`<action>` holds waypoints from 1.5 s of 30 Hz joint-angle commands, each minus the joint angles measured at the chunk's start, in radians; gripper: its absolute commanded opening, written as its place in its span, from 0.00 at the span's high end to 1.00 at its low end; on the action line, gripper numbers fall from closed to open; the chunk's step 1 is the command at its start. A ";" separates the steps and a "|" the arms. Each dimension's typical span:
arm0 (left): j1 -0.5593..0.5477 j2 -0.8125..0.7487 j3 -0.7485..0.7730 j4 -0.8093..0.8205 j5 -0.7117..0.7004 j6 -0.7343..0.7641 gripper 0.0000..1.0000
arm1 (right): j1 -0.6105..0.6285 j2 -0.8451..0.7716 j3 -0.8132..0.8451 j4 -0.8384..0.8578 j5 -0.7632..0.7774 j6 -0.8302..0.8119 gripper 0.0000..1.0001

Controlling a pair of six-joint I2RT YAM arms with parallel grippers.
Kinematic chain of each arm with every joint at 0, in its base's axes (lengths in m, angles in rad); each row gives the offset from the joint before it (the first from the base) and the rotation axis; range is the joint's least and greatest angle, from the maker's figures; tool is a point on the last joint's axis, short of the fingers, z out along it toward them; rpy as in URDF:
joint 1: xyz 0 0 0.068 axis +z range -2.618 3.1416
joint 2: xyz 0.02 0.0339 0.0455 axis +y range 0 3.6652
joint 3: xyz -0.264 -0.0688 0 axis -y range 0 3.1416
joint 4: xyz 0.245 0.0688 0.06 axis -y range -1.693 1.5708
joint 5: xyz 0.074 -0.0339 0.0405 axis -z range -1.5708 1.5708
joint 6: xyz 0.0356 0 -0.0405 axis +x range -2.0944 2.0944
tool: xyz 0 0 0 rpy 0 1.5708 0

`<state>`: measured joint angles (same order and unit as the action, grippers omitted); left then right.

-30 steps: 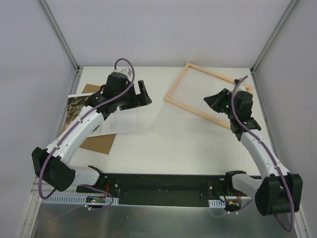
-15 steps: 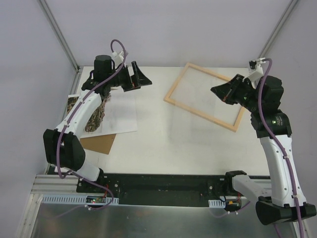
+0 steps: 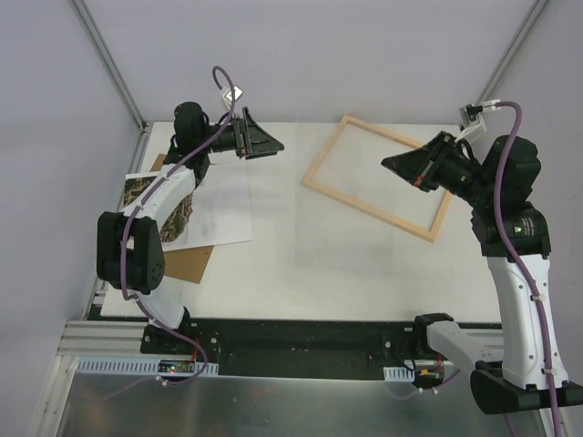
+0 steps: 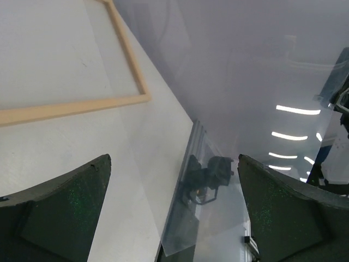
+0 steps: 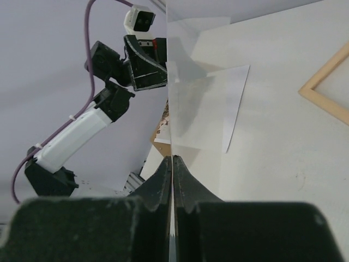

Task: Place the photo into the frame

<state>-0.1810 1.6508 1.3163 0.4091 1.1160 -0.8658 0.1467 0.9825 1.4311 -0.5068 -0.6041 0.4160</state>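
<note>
Above the table, right claw pinching clear sheet, left claw wide, frame flat, photo far left

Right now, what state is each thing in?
Left gripper: open, empty, raised.
Right gripper: shut on clear sheet.
Frame: flat on table, no photo inside.
Photo: face up, partly under left arm.
Board: flat, partly covered.

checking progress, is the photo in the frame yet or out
Out. The photo lies at the table's left edge, partly under the left arm; the frame lies apart, only table showing through it.
</note>
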 commanded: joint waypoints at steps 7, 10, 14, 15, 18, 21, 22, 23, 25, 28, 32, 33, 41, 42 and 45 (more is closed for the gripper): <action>0.011 0.089 -0.028 0.488 0.140 -0.312 0.03 | 0.007 0.045 0.109 0.157 -0.106 0.156 0.99; 0.011 0.099 -0.026 0.558 0.146 -0.367 0.04 | 0.008 0.064 0.121 0.175 -0.111 0.176 0.99; 0.011 0.112 -0.032 0.706 0.151 -0.504 0.06 | 0.007 0.085 0.124 0.197 -0.115 0.178 0.99; 0.011 0.113 -0.034 0.736 0.151 -0.522 0.07 | 0.007 0.093 0.130 0.198 -0.115 0.176 0.99; 0.011 0.121 -0.042 0.821 0.157 -0.596 0.12 | 0.007 0.116 0.141 0.217 -0.131 0.175 0.99; 0.011 0.124 -0.046 0.917 0.160 -0.682 0.19 | -0.007 0.142 0.152 0.234 -0.152 0.171 0.99; 0.011 0.124 -0.048 0.944 0.160 -0.709 0.23 | -0.013 0.148 0.155 0.238 -0.155 0.172 1.00; 0.011 0.122 -0.049 0.959 0.162 -0.726 0.24 | -0.021 0.151 0.157 0.241 -0.158 0.170 0.99; 0.011 0.116 -0.054 0.976 0.162 -0.748 0.32 | -0.042 0.162 0.161 0.249 -0.171 0.168 0.99; 0.011 0.106 -0.061 0.985 0.163 -0.768 0.41 | -0.079 0.177 0.166 0.252 -0.198 0.161 0.99; 0.011 0.086 -0.068 0.990 0.165 -0.786 0.49 | -0.124 0.203 0.154 0.272 -0.241 0.150 0.99; 0.009 0.078 -0.071 0.990 0.166 -0.788 0.50 | -0.125 0.211 0.150 0.278 -0.244 0.150 0.99; 0.008 0.050 -0.081 0.981 0.169 -0.796 0.58 | -0.130 0.243 0.091 0.376 -0.250 0.175 0.99; 0.006 0.046 -0.081 0.981 0.169 -0.797 0.60 | -0.130 0.246 0.081 0.399 -0.253 0.188 1.00; 0.005 0.030 -0.080 0.981 0.169 -0.803 0.66 | -0.133 0.260 0.061 0.419 -0.246 0.190 0.99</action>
<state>-0.1692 1.7618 1.2297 1.2675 1.2610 -1.6604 0.0219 1.2297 1.5047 -0.1936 -0.8288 0.5827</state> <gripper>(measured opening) 0.370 0.010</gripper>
